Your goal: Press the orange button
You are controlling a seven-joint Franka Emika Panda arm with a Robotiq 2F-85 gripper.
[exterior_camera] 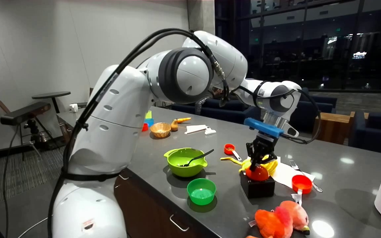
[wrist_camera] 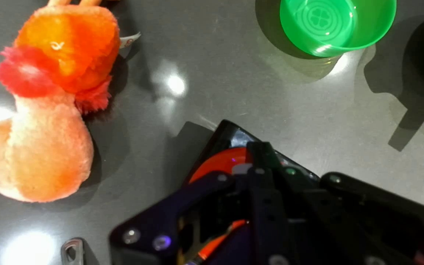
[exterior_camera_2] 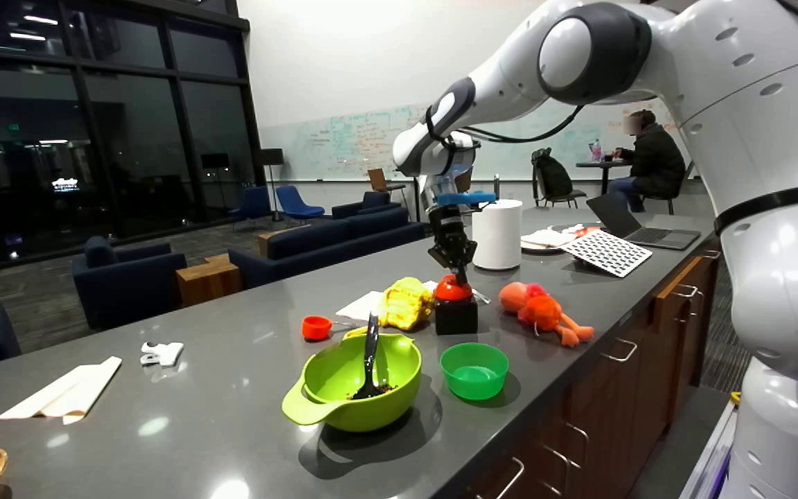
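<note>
The orange button (exterior_camera: pixel 260 174) is a domed cap on a black square box (exterior_camera: pixel 258 189) on the grey counter. It shows in an exterior view (exterior_camera_2: pixel 449 290) as well, and partly in the wrist view (wrist_camera: pixel 217 162), where the fingers hide much of it. My gripper (exterior_camera: pixel 253 167) points down with its fingertips at the top of the cap. In the wrist view the black fingers (wrist_camera: pixel 263 151) are together, with nothing seen between them. The fingertips appear to meet the cap; I cannot tell whether it is pushed down.
A yellow toy (exterior_camera_2: pixel 406 303) lies right beside the box. A pink-orange plush toy (wrist_camera: pixel 55 106), a green bowl (wrist_camera: pixel 337 29) and a lime bowl (exterior_camera_2: pixel 364 388) with a black spoon stand near. Red measuring cups (exterior_camera: pixel 302 184), a fork (exterior_camera: pixel 304 175) and a white cylinder (exterior_camera_2: pixel 497 235) are around.
</note>
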